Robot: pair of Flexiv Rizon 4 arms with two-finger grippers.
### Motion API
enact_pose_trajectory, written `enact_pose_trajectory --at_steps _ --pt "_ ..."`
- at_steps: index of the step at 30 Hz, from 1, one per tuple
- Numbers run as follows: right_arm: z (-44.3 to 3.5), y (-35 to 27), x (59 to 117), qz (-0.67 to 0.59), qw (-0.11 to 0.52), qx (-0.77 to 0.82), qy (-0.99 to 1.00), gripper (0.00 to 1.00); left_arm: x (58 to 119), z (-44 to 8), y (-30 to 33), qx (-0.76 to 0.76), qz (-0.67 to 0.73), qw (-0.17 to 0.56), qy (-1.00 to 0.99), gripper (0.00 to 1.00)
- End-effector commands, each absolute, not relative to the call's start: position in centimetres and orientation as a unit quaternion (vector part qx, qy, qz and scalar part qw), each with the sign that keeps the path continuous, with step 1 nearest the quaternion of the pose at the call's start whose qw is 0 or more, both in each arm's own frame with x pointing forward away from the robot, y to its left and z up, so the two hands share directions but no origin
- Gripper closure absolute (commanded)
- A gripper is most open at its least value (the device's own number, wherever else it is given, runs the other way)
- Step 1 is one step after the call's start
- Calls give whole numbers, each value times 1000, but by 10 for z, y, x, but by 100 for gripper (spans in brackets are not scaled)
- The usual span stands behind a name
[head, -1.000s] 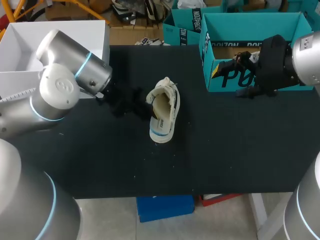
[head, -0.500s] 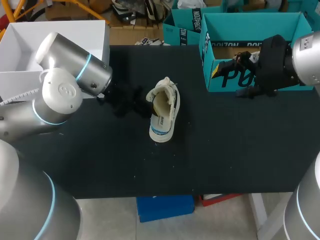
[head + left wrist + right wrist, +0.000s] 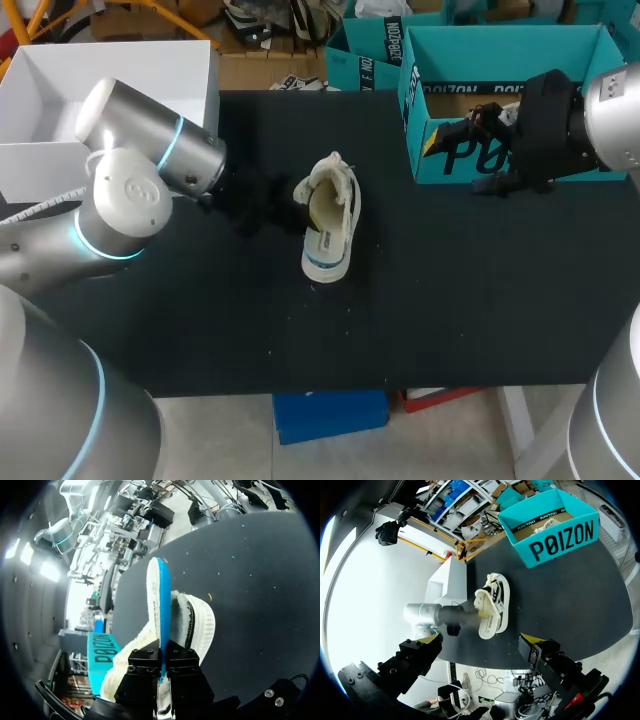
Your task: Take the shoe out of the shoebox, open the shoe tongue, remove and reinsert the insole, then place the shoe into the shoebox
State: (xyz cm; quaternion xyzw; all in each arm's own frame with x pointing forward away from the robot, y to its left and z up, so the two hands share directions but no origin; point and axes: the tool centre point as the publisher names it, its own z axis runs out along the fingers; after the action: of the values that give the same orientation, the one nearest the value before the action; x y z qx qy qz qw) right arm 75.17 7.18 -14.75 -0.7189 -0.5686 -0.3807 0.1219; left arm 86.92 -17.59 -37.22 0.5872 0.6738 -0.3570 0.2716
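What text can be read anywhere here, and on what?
Shoebox, front wall: one large black printed word, legible, but it is a brand name, so it is not quoted.
Shoe: no readable print.
Insole: plain blue edge, small dark print on its white face.

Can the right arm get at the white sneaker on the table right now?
Probably yes. Bare black table lies between the open right gripper and the white low-top sneaker; the left gripper pinches the blue-edged insole from the other side.
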Motion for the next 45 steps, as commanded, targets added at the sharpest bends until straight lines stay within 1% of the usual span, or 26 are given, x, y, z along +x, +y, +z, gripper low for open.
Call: enact_pose_trajectory --at_steps 1,9,22,30,45 --pt "-148 73 752 -380 121 -719 -568 0 874 -373 -178 587 -349 270 679 100" --pt "-148 73 752 -380 121 -719 -568 0 871 -365 -173 585 -325 259 696 100" --pt "-148 73 752 -380 121 -719 -568 0 889 -385 -179 572 -305 252 718 100" --pt "-148 73 752 -380 121 -719 -568 0 894 -384 -182 564 -299 258 725 100" --pt "-148 73 752 -380 121 -719 -568 0 858 -351 -173 573 -342 248 702 100"
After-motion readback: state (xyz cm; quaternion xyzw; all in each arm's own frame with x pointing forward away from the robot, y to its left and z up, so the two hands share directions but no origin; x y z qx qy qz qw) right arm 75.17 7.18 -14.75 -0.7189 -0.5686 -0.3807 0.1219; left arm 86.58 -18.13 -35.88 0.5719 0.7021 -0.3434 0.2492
